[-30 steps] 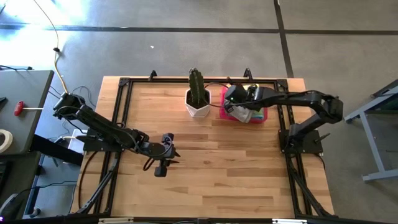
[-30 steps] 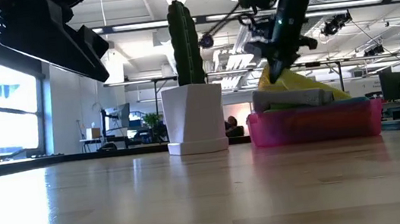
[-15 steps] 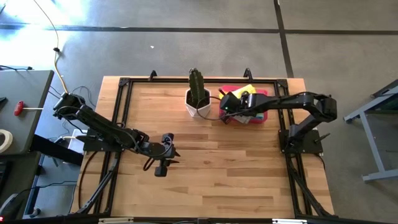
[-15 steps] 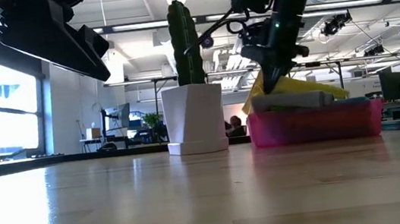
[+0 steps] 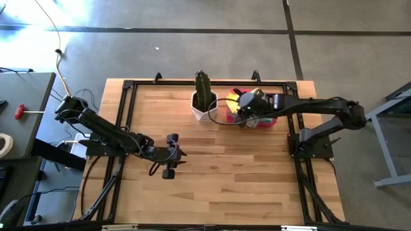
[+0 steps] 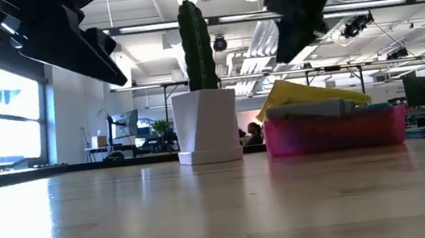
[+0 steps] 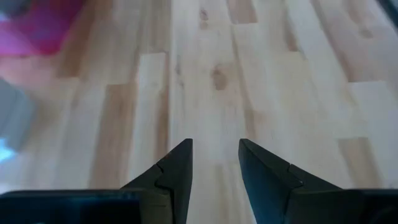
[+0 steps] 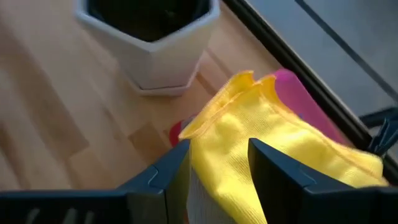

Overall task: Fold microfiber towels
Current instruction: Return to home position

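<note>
A pile of microfiber towels lies in the pink tray (image 6: 336,132) at the table's far right. A yellow towel (image 6: 307,91) is on top, crumpled, its edge draped over the pile's left end, with a grey towel (image 6: 309,109) under it. My right gripper (image 8: 219,146) hangs open above the pile, clear of it, and the yellow towel (image 8: 273,143) shows below its fingers. In the high view it (image 5: 247,106) stands over the tray's left end. My left gripper (image 7: 215,146) is open over bare wood near the table's middle (image 5: 173,155).
A white pot with a cactus (image 5: 204,102) stands just left of the tray, close to my right gripper. A black frame (image 5: 128,86) runs along the table's edges. Bare wood (image 5: 244,173) stretches across the middle and near side.
My right gripper was down on the yellow towel in the tray and drew its edge toward the cactus pot. It has let go and risen clear of the pile. The yellow towel has dropped back and lies draped over the pile's left end.
</note>
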